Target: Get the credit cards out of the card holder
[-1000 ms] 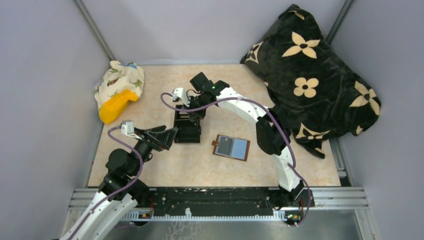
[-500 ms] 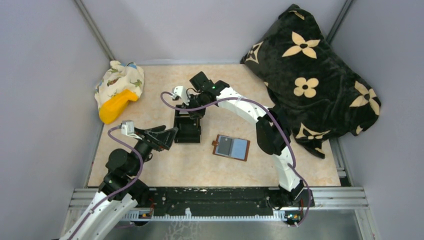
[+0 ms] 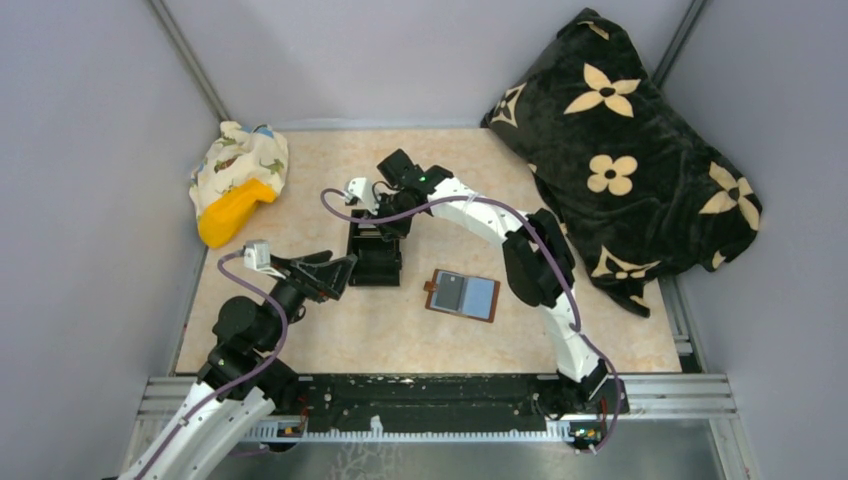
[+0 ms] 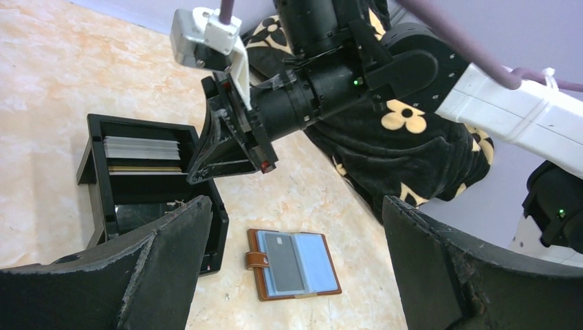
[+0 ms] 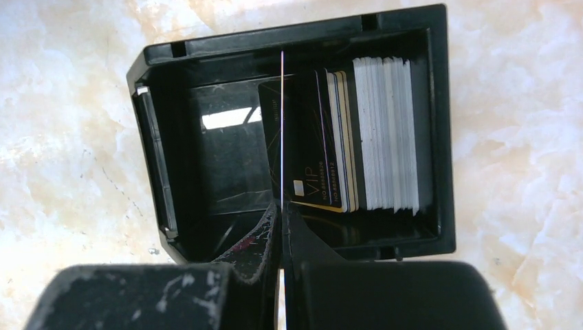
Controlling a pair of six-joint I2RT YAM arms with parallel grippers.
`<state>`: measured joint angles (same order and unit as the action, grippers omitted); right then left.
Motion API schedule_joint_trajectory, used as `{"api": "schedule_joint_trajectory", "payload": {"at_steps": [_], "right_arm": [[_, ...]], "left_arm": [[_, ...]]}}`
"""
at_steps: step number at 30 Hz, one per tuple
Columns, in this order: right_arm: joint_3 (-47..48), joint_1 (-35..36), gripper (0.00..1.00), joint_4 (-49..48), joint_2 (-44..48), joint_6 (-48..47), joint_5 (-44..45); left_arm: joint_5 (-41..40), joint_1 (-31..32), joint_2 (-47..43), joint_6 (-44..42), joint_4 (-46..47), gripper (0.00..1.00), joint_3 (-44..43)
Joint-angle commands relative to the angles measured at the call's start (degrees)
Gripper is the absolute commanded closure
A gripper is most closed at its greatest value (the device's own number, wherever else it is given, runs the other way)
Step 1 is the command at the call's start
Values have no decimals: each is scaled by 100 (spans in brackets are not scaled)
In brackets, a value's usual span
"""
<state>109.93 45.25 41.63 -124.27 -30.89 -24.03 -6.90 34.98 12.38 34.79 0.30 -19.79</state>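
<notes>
The card holder point(image 3: 462, 295) lies open and flat on the table, brown-edged and blue-grey inside, with a dark card point(image 4: 283, 261) in its left pocket point(image 4: 294, 263). My right gripper point(image 5: 282, 221) is shut on a thin credit card point(image 5: 282, 124), seen edge-on, which stands in the open black box point(image 5: 158, 172). That box holds several more cards, dark VIP ones point(image 5: 323, 148) and a white stack point(image 5: 388, 134). Seen from above, the right gripper point(image 3: 383, 222) is over the box point(image 3: 375, 262). My left gripper point(image 3: 335, 272) hovers open just left of the box, nothing between its fingers point(image 4: 165, 254).
A large black blanket with cream flowers point(image 3: 625, 150) is heaped at the back right. At the back left lies a dinosaur-print cloth point(image 3: 240, 160) with a yellow object point(image 3: 232, 212). Grey walls enclose the table on three sides.
The right arm's elbow has shifted a little to the left, and its wrist has barely moved over the black box. The left arm has stayed still.
</notes>
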Motion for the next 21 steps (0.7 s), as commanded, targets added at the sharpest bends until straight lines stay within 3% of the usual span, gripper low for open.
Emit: {"api": "schedule_joint_trajectory", "payload": {"at_steps": [1,21], "right_arm": [[303,45,100,-42,-133,7,-24],[570,79,100,154,-392,-21,53]], "left_arm": [[67,-26,23,-108,58,1,-126],[45,-24,34,-136,67,1,-111]]}}
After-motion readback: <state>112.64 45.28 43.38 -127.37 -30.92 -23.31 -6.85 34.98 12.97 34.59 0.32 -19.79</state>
